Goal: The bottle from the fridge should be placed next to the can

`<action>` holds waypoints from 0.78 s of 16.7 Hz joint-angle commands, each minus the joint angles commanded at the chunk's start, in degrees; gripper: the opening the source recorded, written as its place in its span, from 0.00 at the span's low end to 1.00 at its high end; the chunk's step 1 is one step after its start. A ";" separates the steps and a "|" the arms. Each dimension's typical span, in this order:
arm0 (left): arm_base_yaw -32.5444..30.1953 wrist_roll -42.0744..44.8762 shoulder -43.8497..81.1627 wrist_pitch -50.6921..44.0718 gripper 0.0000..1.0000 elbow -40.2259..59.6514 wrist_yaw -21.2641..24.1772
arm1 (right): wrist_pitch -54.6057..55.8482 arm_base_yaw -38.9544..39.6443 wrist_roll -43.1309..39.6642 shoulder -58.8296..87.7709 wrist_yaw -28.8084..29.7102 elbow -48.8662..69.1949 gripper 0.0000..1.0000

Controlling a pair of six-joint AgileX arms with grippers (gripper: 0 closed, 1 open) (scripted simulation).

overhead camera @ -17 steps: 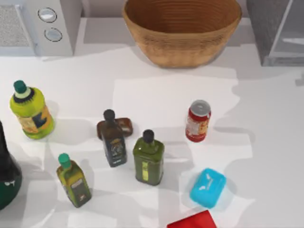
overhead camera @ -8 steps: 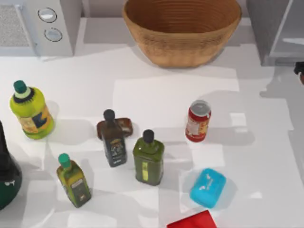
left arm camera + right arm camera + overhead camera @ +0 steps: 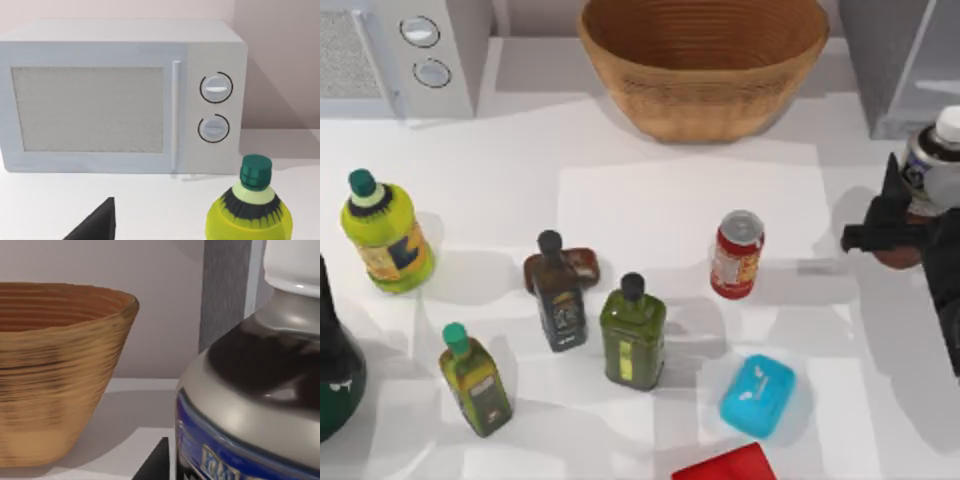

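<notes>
The bottle (image 3: 932, 160) is held upright at the right edge of the top view, below the fridge (image 3: 905, 60), with its white cap uppermost. The right gripper (image 3: 895, 235) is positioned around its lower body; the fingers appear clamped on the bottle, whose label band is seen close up in the right wrist view. The can (image 3: 737, 254) stands on the table (image 3: 650, 190), well apart, toward frame centre. The left arm is parked at the lower left of the frame, facing the microwave (image 3: 120, 95); whether its fingers are together cannot be told.

Risks: the tall bottle may tip if released tilted. The can may be knocked over if the approach is too close.
</notes>
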 joint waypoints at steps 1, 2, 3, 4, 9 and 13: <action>0.00 0.00 0.00 0.00 1.00 0.00 0.00 | 0.61 1.00 -0.02 -0.16 0.99 -0.78 0.00; 0.00 0.00 0.00 0.00 1.00 0.00 0.00 | 0.84 1.43 -0.03 -0.34 1.42 -1.12 0.00; 0.00 0.00 0.00 0.00 1.00 0.00 0.00 | 0.84 1.43 -0.03 -0.34 1.42 -1.12 0.00; 0.00 0.00 0.00 0.00 1.00 0.00 0.00 | 0.84 1.43 -0.03 -0.34 1.42 -1.12 0.00; 0.00 0.00 0.00 0.00 1.00 0.00 0.00 | 0.80 1.38 0.00 -0.29 1.38 -1.08 0.00; 0.00 0.00 0.00 0.00 1.00 0.00 0.00 | 0.83 1.43 -0.03 -0.34 1.42 -1.12 0.08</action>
